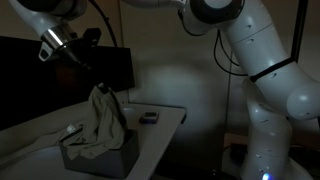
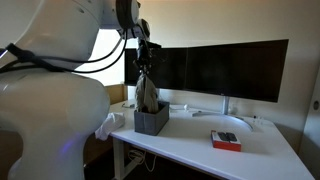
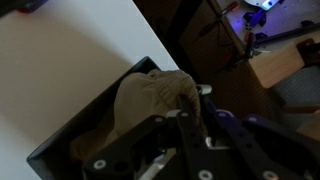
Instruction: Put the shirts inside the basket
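Observation:
A pale beige shirt [image 1: 104, 118] [image 2: 148, 92] hangs in a bunch from my gripper [image 1: 95, 82] [image 2: 146, 62], which is shut on its top. Its lower folds reach down into the dark grey basket [image 1: 112, 157] [image 2: 152, 124] standing on the white table. In the wrist view the shirt [image 3: 148, 100] bulges over the basket's far end, with the basket wall [image 3: 70, 140] below it and my gripper [image 3: 193, 110] pinching the cloth. More pale cloth [image 1: 68, 131] [image 2: 107, 126] drapes at the basket's side and over the table edge.
A small flat red box with dark items on top [image 1: 149, 118] [image 2: 226, 140] lies on the white table [image 1: 165, 125] [image 2: 190, 140] beyond the basket. Two dark monitors [image 2: 215, 70] stand at the back. The table edge [image 3: 150, 40] drops to a cluttered floor.

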Robot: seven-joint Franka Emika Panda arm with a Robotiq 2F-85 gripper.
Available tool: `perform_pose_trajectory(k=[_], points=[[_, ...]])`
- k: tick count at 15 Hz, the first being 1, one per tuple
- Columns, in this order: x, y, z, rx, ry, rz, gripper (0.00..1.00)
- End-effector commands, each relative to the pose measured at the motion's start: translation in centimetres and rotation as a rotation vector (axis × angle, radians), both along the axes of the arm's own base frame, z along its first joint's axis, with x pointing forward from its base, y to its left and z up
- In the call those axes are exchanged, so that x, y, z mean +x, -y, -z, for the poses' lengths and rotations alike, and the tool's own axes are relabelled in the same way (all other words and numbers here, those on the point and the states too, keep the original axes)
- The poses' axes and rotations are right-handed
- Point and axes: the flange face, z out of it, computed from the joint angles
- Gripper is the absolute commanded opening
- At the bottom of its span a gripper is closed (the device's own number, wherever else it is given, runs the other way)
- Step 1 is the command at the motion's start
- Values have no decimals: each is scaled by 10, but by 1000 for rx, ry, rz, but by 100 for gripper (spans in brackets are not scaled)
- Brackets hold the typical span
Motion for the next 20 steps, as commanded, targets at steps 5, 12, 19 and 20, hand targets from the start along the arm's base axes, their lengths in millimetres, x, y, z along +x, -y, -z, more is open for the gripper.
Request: perform_pose_trajectory(k=[5, 12, 19, 20], points=[[-8, 32, 94, 66, 121, 131, 10], [-36, 62, 200, 79, 164, 185, 47], [-55, 51, 204, 92, 206, 127, 92], [-54, 49, 191, 87, 235, 111, 97]])
